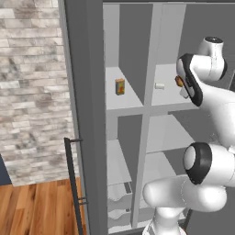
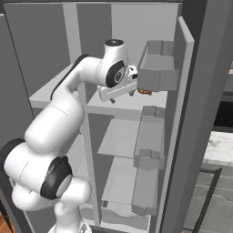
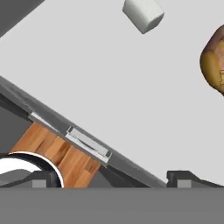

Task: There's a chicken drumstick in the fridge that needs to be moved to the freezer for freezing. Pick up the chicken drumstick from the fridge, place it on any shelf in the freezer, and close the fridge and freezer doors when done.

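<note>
Pincer (image 3: 109,177) tips apart, empty, over fridge (image 1: 170,69) shelf holding chicken drumstick (image 3: 214,61), small white block (image 3: 143,14); freezer (image 1: 120,59) holds carton (image 1: 120,86), apparently.

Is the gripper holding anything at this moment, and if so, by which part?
Nothing is held. The chicken drumstick lies on the fridge shelf, off to one side of the gripper, not between its fingertips.

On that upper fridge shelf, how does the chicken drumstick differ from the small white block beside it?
The chicken drumstick is golden-brown and lumpy; the small white block is plain white with flat faces and rounded corners. In the hand view the drumstick looks the bulkier of the two and runs off the frame's edge, while the block is cut off by the top edge. Both rest on the same pale grey fridge shelf, apart from each other.
</note>
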